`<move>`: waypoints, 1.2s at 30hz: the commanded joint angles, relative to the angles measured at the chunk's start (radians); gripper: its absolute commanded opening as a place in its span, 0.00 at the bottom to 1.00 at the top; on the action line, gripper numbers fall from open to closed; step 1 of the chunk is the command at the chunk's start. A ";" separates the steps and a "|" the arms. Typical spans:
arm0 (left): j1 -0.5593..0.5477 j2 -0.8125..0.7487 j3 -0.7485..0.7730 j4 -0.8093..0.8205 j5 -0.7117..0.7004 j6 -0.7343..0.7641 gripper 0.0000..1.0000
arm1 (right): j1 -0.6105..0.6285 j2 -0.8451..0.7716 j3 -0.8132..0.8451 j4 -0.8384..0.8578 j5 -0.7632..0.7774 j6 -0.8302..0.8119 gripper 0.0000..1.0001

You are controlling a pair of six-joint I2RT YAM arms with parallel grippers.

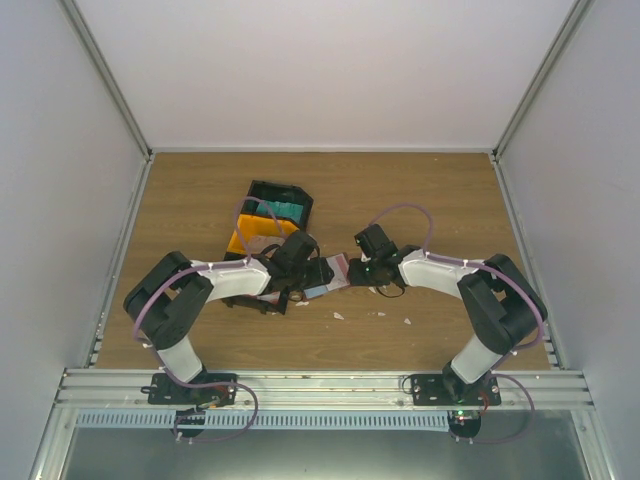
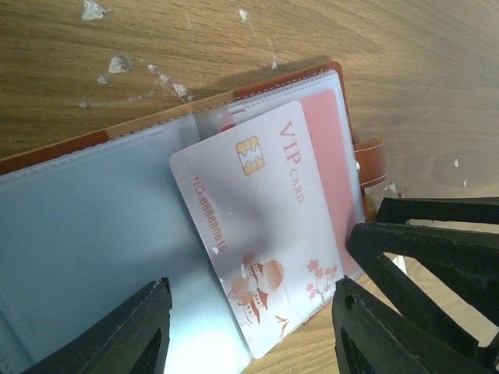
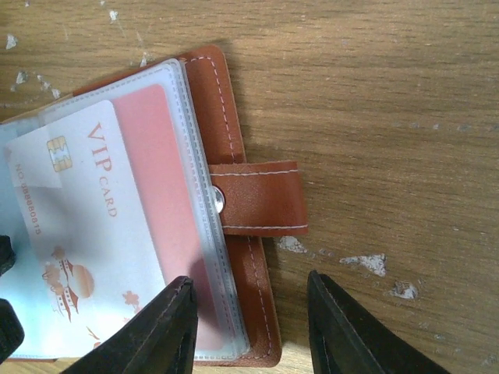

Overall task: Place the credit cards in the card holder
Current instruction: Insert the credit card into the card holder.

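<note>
I see the holder (image 3: 243, 101) open on the table (image 1: 420, 190) between the arms. In the left wrist view, the card (image 2: 257, 226) lies on its sleeve, long axis 11-to-5 o'clock, chip end at 11. The left claw (image 2: 251, 288) and right claw (image 3: 249, 279) are spread, pinching nothing.

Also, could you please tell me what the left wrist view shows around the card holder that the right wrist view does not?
Only the left wrist view shows the wide blue-grey clear sleeve left of the VIP card, along with that card's left long edge. Only the right wrist view shows the whole brown strap and its metal snap. Both show the card holder lying open, the VIP card askew across its pocket, a pink card behind it, and the flecked wooden table.
</note>
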 commanded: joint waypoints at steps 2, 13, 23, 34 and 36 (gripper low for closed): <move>-0.009 -0.019 0.011 -0.050 -0.029 0.015 0.57 | 0.011 0.012 -0.017 -0.033 -0.016 -0.036 0.41; -0.009 0.088 0.098 -0.061 0.024 0.064 0.19 | 0.011 0.040 -0.004 -0.018 -0.031 -0.059 0.35; -0.009 0.145 0.155 0.019 0.159 0.149 0.20 | 0.010 0.028 -0.004 0.000 -0.036 -0.059 0.35; -0.003 0.100 0.146 0.048 0.207 0.203 0.28 | 0.009 -0.072 0.004 -0.083 0.097 0.079 0.36; -0.003 0.036 0.136 -0.003 0.172 0.235 0.36 | 0.009 -0.111 0.010 -0.104 0.135 0.112 0.38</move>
